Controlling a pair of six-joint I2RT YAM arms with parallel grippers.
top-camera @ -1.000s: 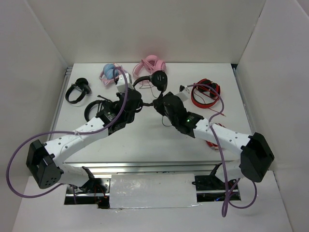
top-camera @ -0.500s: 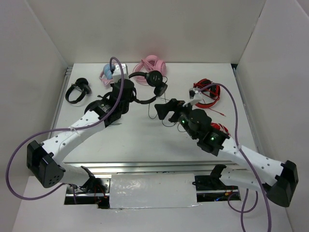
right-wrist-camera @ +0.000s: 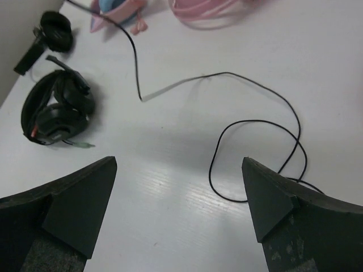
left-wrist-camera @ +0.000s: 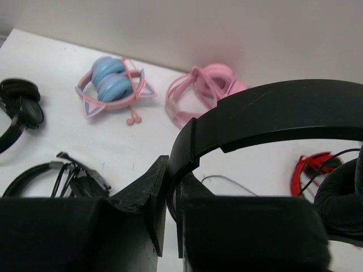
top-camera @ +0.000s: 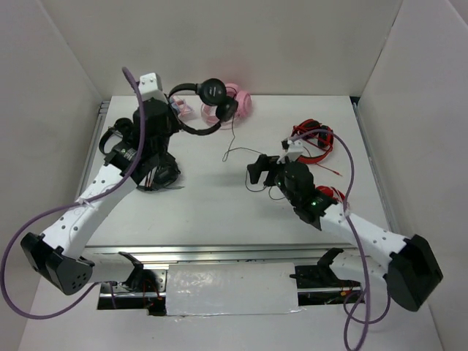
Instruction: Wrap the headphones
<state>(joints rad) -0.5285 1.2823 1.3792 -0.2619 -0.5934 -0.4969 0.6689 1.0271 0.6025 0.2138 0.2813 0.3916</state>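
Overhead, the left pincer (top-camera: 170,111) was raised over the far left part of the table (top-camera: 219,212), clamped shut on the thin headband of the headphones (top-camera: 213,89). They hung clear of the table, with both round earcups out to the right of the pincer, in front of a pink pair (top-camera: 238,99) in that view. In the left wrist view the two fingers (left-wrist-camera: 161,198) pressed together on the band of the headphones (left-wrist-camera: 272,113) where it curved down, and one black earcup showed at the right edge.

From the earcups the cable (top-camera: 229,142) dropped to the table and trailed toward the right arm. The right pincer (top-camera: 257,170) sat low near the middle of the table with its jaws spread wide and nothing between them. Its own camera showed the right pincer (right-wrist-camera: 179,164) facing the cable (right-wrist-camera: 255,122), which lay in loose loops on the white surface ahead of the fingers and touched neither.

Elsewhere, a bulky black headset with a microphone boom (right-wrist-camera: 57,110) lay on the left part of the table, below the left arm. A smaller black pair (left-wrist-camera: 20,105) sat by the left edge, and a blue and pink cat-ear pair (left-wrist-camera: 113,85) lay near the back wall beside the pink pair. A red pair (top-camera: 311,142) rested on the right part, behind the right arm.
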